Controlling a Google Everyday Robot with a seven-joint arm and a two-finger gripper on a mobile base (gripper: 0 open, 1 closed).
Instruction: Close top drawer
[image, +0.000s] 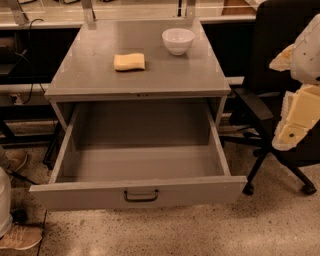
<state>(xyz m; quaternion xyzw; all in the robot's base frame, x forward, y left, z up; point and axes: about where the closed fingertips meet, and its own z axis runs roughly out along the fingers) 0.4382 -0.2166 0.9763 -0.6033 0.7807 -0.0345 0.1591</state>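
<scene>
The top drawer (137, 191) of the grey cabinet (90, 80) is pulled far out toward me. Its wide grey front carries a small dark loop handle (141, 195) at centre. The inside of the drawer is bare. My gripper (294, 125), cream and white, hangs at the right edge of the view, to the right of the drawer and above the floor, apart from it. It touches nothing.
A yellow sponge (129, 61) and a white bowl (178, 40) sit on the cabinet top. A black office chair (272, 110) stands right of the cabinet, behind my gripper. A person's shoes (17, 236) are at the lower left. Cables (30, 75) hang at the left.
</scene>
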